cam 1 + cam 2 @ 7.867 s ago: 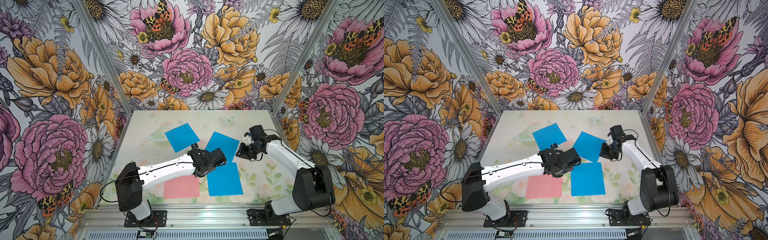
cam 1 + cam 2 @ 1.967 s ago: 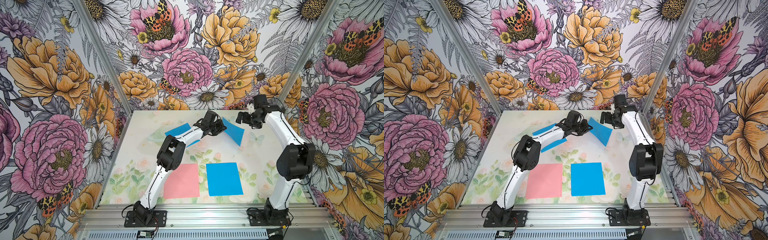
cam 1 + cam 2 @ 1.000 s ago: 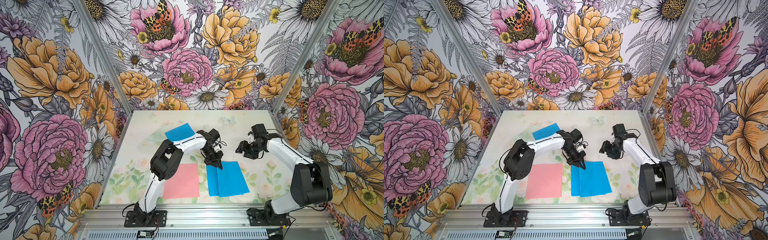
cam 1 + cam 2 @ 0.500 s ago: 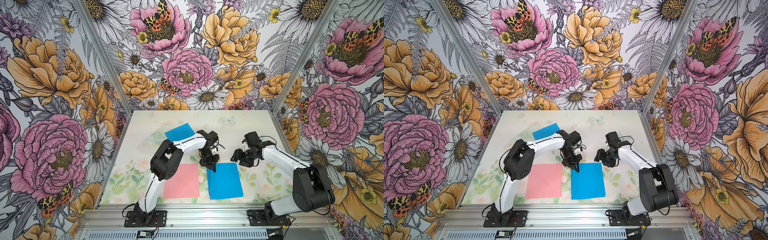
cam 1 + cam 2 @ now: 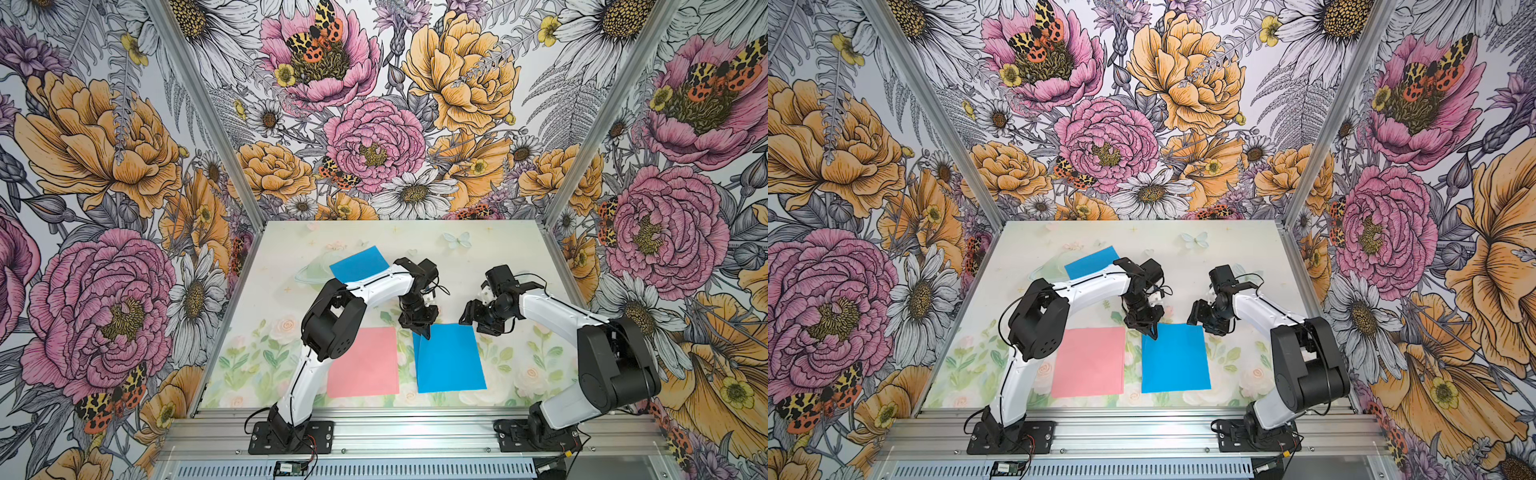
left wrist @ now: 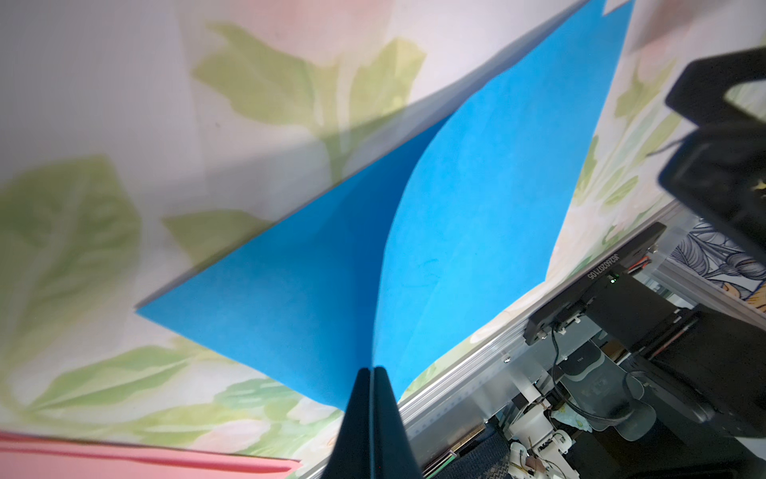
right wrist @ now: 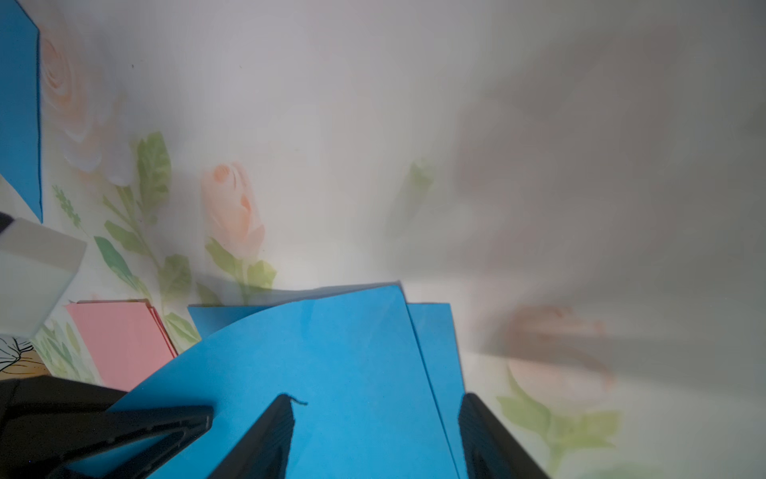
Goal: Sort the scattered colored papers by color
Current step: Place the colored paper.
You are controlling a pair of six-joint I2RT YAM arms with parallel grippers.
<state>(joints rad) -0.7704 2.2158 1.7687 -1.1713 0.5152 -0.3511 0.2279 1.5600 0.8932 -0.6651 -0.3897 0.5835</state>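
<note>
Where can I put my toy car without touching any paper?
Bare table along the back wall, beyond the far blue paper. A strip between pink stack and left wall. Crowded: left gripper and right gripper meet at the far edge of the blue stack.

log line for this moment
left gripper: shut on top blue sheet; right gripper: open; pink stack: flat; far blue sheet: unsorted

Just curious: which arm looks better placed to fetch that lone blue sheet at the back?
Probably left: the lone blue sheet lies beside that arm, though the left gripper first must release the top blue sheet.
</note>
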